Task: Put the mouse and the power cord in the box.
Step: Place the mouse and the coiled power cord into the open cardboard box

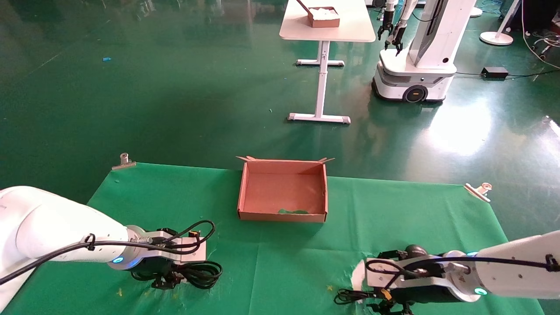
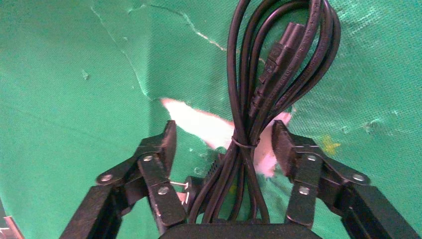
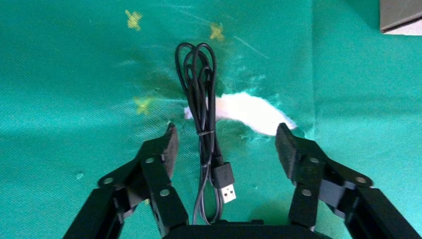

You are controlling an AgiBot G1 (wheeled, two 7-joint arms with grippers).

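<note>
I am seeing the left gripper (image 2: 222,142) standing with its fingers (image 2: 167,144) spread wide on either side of the power cord (image 2: 259,94), one finger on each flank of the tied bundle and neither one touching it. The cord is lying in loops on the green cloth (image 2: 74,99), over a torn patch where a white surface is showing through. In the head view that gripper (image 1: 168,280) is sitting low at the near left of the table (image 1: 131,183), with the power cord (image 1: 201,273) bulging out just to its right.

The right gripper (image 3: 225,142) is also holding its fingers (image 3: 288,144) wide apart, and between them the mouse's thin cable (image 3: 204,124) is lying bundled, its USB plug (image 3: 226,184) pointing back toward the wrist. No finger is touching the cable. A second tear in the cloth is showing white just beyond it. From the head camera, the right gripper (image 1: 385,299) is sitting at the near right of the table, and I am making out the mouse (image 1: 415,250) as a dark rounded shape just behind the wrist.

The box (image 1: 245,188) is sitting open at the far middle of the table, well apart from both arms, with small flaps at its far corners. Clips (image 1: 124,161) are pinning the cloth at the far corners.
</note>
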